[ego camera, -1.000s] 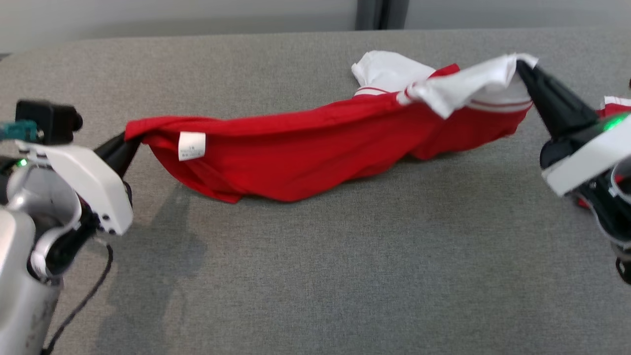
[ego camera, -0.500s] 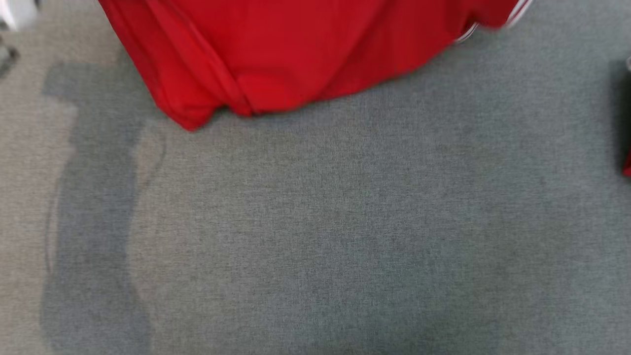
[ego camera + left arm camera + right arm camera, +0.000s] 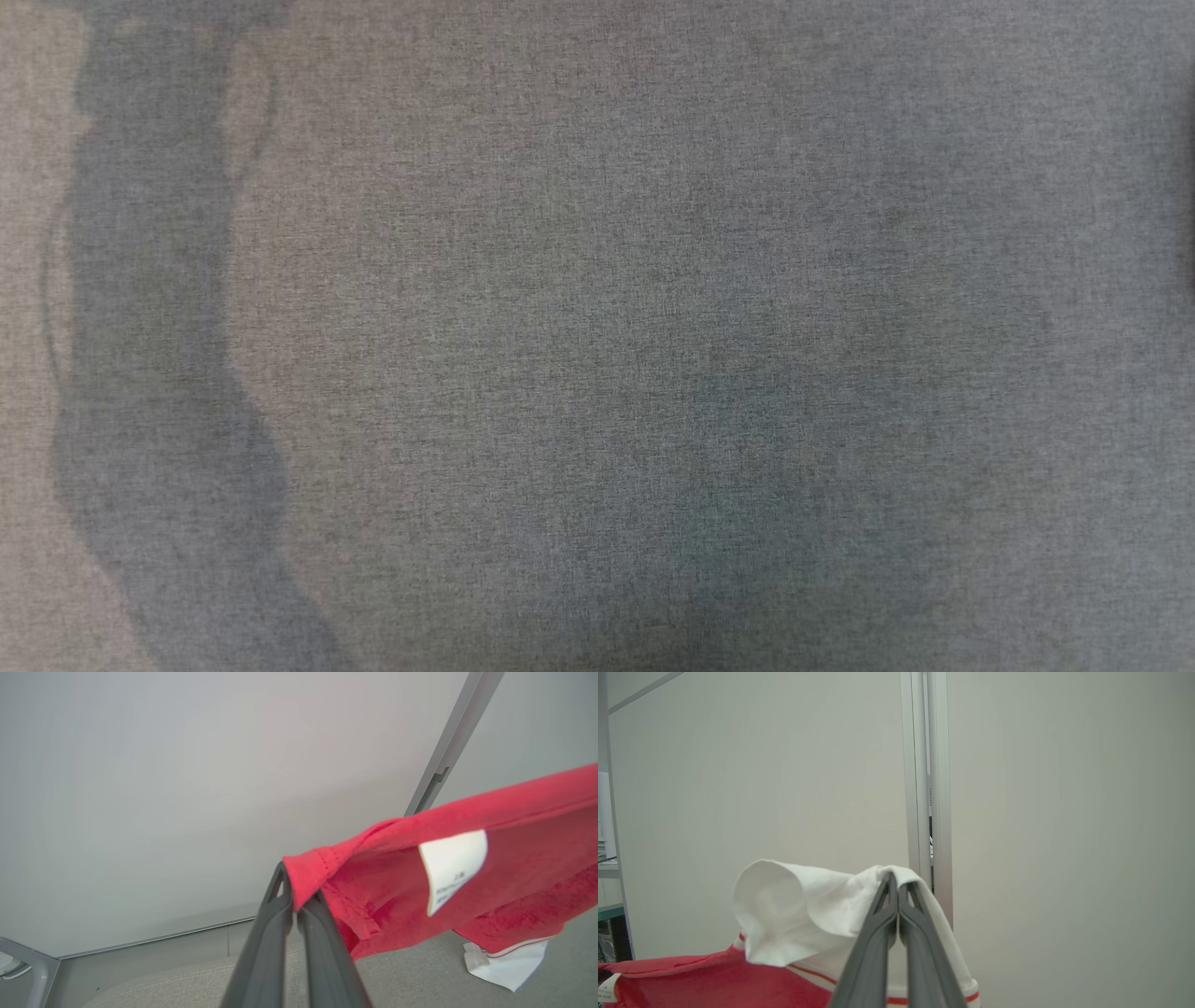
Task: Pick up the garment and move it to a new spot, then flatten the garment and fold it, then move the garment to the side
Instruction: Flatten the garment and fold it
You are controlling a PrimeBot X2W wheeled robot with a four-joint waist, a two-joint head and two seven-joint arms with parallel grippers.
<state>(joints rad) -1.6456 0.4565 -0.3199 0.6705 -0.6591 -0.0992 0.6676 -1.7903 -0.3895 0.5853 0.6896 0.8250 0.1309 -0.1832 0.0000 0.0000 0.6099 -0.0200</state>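
A grey woven surface [image 3: 597, 336] carries a long dark shadow [image 3: 149, 373] at its left. Behind it stand pale walls [image 3: 163, 774] joined by a metal post [image 3: 924, 765]. The garment [image 3: 523, 821], red with white sleeves [image 3: 798, 910] and red-striped trim, hangs stretched above the surface. The left claw [image 3: 295, 896] pinches its red hem and the right claw [image 3: 899, 882] is pressed together on white fabric. A white label [image 3: 451, 868] bears print too small to read.

Head view: bare grey tabletop [image 3: 597, 336], room to pass anywhere I look | left wrist: garment [image 3: 514, 868] hangs across the right side above the tabletop, open air to its left | behind: wall [image 3: 163, 788] | right wrist: metal post [image 3: 924, 788] past the cloth, probably close
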